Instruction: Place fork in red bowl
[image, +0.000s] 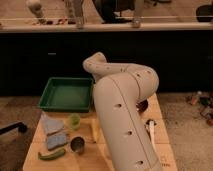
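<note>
One red bowl (143, 105) peeks from behind the arm (125, 115), which hides the closed hand; contents unseen.

Looking down from close behind the bulky cream-white plastic arm (125, 115), hiding the gripper, facing the pale wooden table (32, 150).

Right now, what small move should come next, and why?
Probably open the gripper before anything else. The gripper is hidden behind the arm, its jaws shut, and whether it holds the fork cannot be seen. Only a sliver of the red bowl shows beside the arm.
</note>
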